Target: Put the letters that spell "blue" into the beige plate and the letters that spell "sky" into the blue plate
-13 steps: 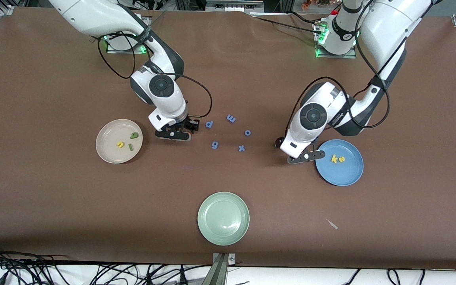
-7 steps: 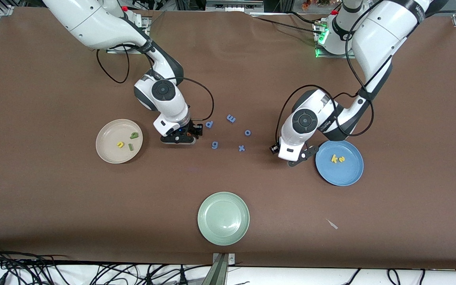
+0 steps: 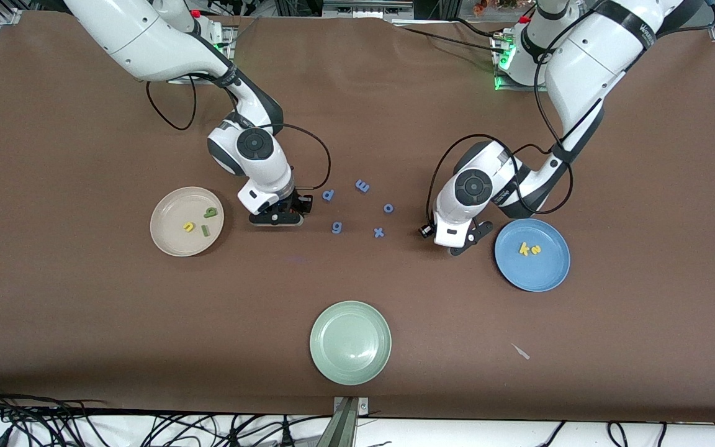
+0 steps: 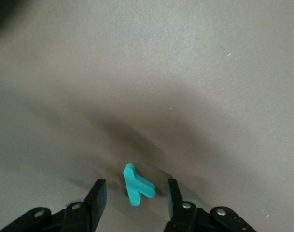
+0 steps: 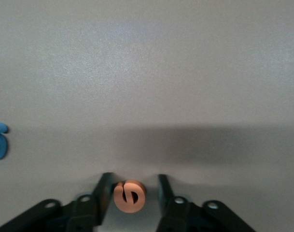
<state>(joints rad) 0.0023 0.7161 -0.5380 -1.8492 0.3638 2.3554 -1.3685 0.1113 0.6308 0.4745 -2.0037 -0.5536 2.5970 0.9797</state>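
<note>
A teal foam letter y (image 4: pixel 137 190) and an orange foam letter e (image 5: pixel 129 195) lie between black fingers (image 4: pixel 96 199) on the brown cloth-covered surface (image 3: pixel 84 310); a round medium-blue plate (image 3: pixel 547 273) carries yellow foam letters (image 3: pixel 529 249).

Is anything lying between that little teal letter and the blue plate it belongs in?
Nothing visible does. The teal y sits on the table between the left gripper fingers, beside the blue plate. The stretch of brown table from there to the plate's rim shows bare.
</note>
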